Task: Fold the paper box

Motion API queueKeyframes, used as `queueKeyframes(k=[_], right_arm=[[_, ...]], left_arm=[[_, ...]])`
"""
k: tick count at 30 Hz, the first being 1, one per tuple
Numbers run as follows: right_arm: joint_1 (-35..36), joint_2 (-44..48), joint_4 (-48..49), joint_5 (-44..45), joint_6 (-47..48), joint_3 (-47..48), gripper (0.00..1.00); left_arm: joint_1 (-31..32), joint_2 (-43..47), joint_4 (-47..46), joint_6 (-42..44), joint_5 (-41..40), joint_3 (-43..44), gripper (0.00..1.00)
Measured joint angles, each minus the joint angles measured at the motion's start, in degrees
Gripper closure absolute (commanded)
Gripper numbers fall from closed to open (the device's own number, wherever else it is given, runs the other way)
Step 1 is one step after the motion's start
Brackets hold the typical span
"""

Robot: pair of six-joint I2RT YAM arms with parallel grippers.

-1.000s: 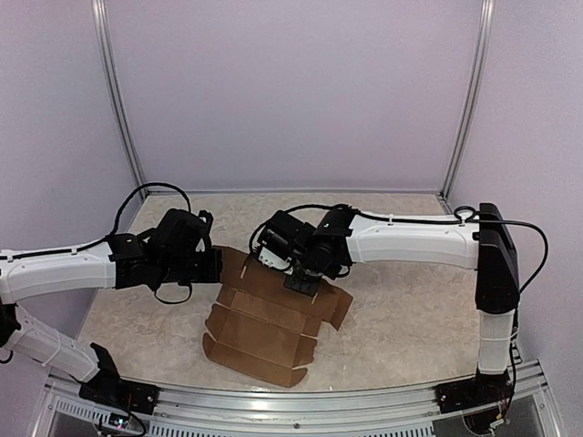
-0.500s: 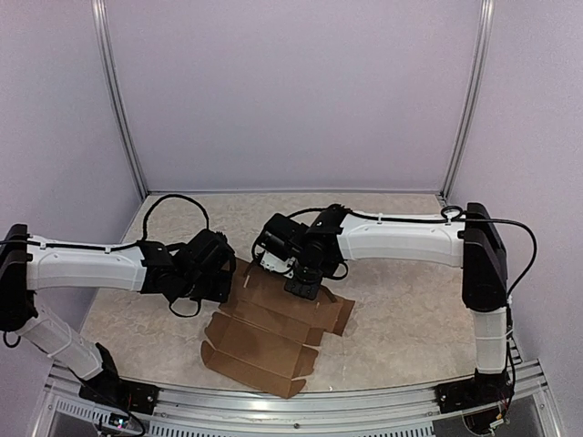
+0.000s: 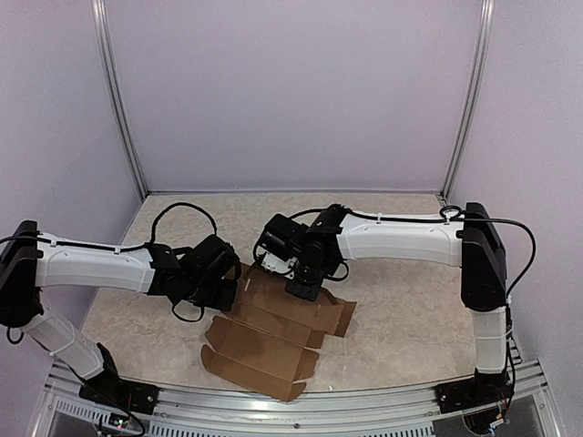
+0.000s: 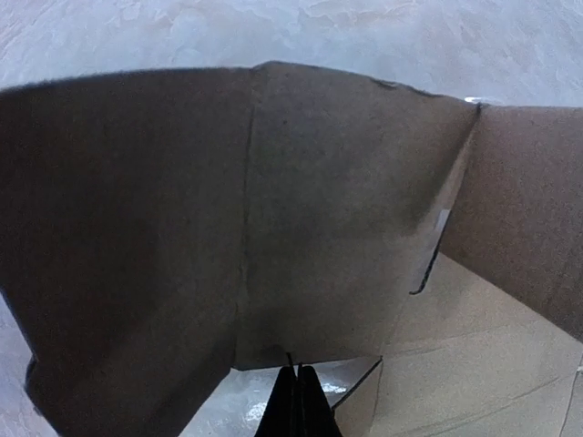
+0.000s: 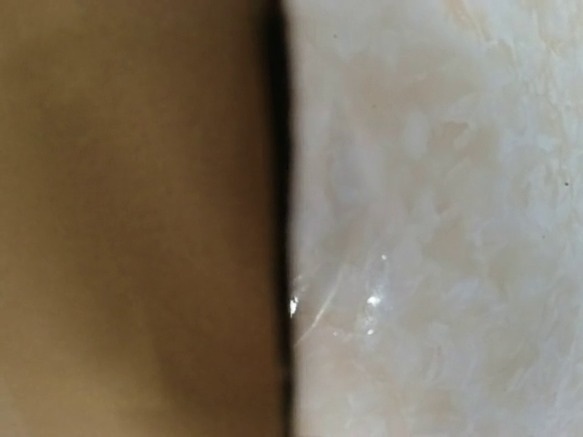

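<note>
I have my left gripper (image 4: 296, 387), fingers pressed together, facing a raised flap of the paper box (image 3: 269, 332) just ahead, while my right gripper (image 3: 304, 289), also closed, bears down from above it.

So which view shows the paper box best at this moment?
Top external: nearly all of the paper box shows there, with its panels, flaps and tabs, lying on the table. The left wrist view gives only a close raised flap with creases. The right wrist view gives only a blurred brown edge against the table.
</note>
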State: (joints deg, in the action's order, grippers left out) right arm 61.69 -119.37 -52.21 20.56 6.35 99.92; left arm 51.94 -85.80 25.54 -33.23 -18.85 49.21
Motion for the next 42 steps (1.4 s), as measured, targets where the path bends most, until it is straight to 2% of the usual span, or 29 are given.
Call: queueKeyframes(k=[13,42], right_arm=[[0.00,0.00,-0.07,0.04,-0.46,0.00,1.00],[-0.37,-0.94,0.17,1.60,-2.71,-4.35,1.00]], left_arm=[[2.27,-0.13,-0.72,-0.15,6.82,0.02,1.00],[6.80,-7.50,-4.72,-3.65,9.31,2.78,1.00]])
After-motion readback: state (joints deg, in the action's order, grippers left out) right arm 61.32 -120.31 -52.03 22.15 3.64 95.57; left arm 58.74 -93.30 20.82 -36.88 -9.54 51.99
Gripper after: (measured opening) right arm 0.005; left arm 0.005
